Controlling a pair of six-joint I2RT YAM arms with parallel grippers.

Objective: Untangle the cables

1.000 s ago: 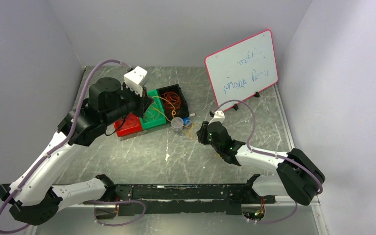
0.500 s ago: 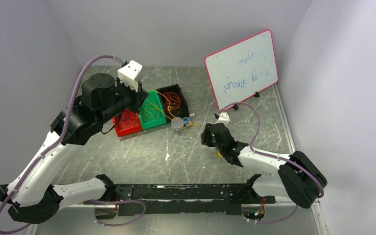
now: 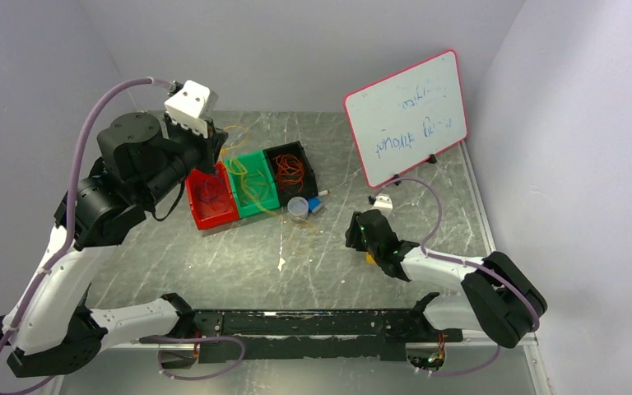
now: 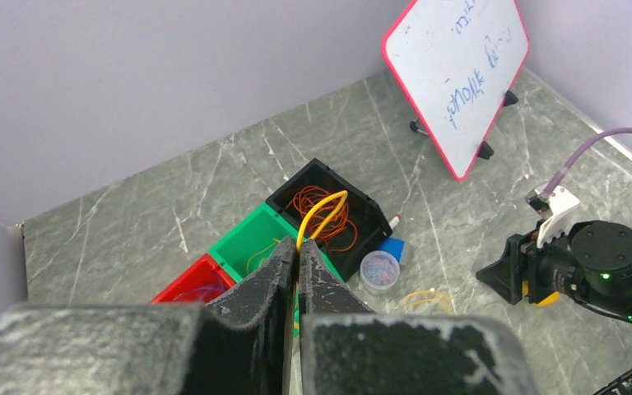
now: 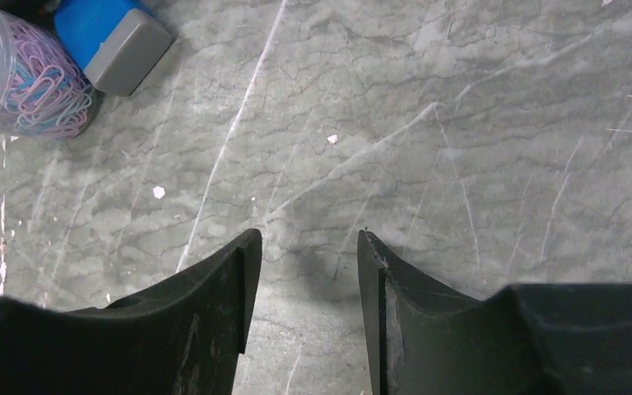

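Where the left jaws meet: the left gripper (image 4: 298,247) is closed tight on a yellow cable (image 4: 319,212), pinched at a bend and held raised above the bins.
Right jaws: the right gripper (image 5: 305,237) is seen partly spread, low over the table, with nothing between the tips.
Yellow cable's run: thin strands are draped from the raised left jaws down and rightward across the green bin (image 3: 251,185). Its long axis is judged to run from far left to near right.
Loose yellow loop (image 4: 428,298): it is laid on the table just left of the right jaws. Whether it is joined to the held cable cannot be told.
Nearer arm: the right arm is judged the closer to that loop.
Other cables: an orange cable (image 3: 290,170) is coiled in the black bin (image 4: 317,167); a dark purple cable (image 3: 208,191) is bundled in the red bin (image 3: 214,216).
Beside the bins: a clear paper-clip tub (image 5: 16,82) and a blue block (image 5: 103,37) are set touching.
Surface: the table (image 3: 239,255) is grey, marbled and scratched.
Room: plain pale walls are seen on three sides; a red-rimmed whiteboard (image 3: 407,115) is propped at the far right.
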